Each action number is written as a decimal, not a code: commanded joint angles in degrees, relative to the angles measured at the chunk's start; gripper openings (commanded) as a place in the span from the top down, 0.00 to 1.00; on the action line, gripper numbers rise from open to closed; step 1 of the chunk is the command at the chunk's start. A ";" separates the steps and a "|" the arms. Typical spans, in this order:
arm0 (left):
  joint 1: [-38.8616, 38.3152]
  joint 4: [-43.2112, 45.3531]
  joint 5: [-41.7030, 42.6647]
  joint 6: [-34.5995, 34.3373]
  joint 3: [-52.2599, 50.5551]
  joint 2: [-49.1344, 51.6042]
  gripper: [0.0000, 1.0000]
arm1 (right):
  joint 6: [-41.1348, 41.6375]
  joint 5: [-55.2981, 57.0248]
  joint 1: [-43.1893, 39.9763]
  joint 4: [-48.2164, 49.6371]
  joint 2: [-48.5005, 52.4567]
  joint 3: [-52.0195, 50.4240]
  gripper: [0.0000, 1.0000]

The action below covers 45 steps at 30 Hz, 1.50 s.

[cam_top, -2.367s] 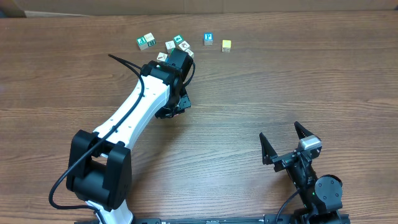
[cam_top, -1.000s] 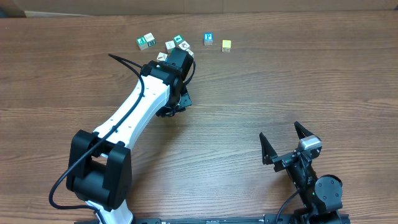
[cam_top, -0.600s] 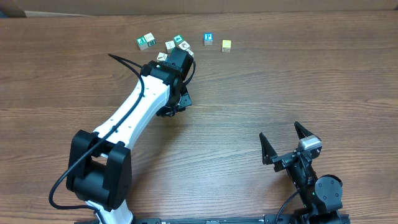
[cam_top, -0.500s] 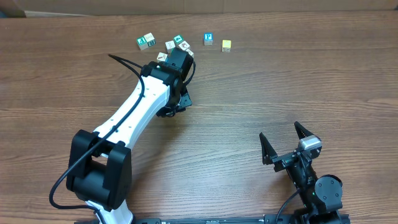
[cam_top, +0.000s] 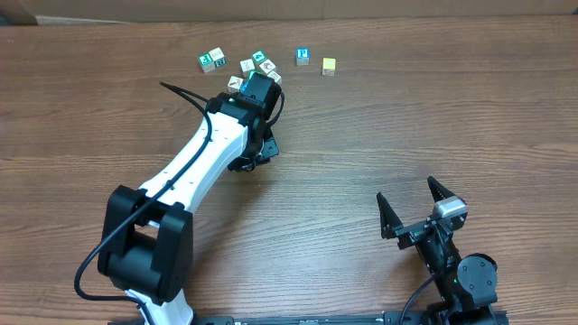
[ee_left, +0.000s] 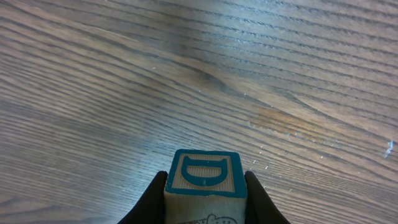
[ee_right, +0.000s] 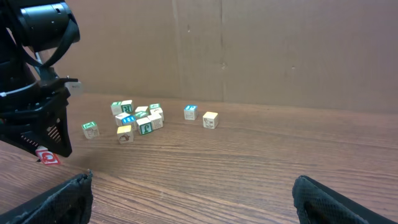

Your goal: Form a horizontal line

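My left gripper (ee_left: 205, 182) is shut on a whitish cube (ee_left: 205, 171) with a blue D on its upper face, held over bare wood. Overhead, that gripper (cam_top: 256, 153) hangs under the white arm's wrist, just short of the jumble, and the cube is hidden. A blue-and-white P cube (cam_top: 303, 56) and a yellow cube (cam_top: 329, 66) stand side by side with a gap near the far edge. No horizontal line of touching cubes shows. My right gripper (cam_top: 414, 206) stands open and empty at the near right, far from the cubes.
A loose jumble of white, teal and green letter cubes (cam_top: 247, 65) lies left of the P cube, one cube (cam_top: 237, 82) right beside the left wrist. A small red-and-white piece (ee_right: 48, 157) shows under the left gripper. A brown wall (ee_right: 280, 50) rises behind.
The left arm has shifted slightly away from the far jumble, still holding the D cube. The right arm has not moved.
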 commanded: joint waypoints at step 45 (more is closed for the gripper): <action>-1.60 1.22 -2.86 -3.37 -0.35 1.84 0.96 | 0.33 0.42 -0.20 0.28 -0.46 -0.59 0.00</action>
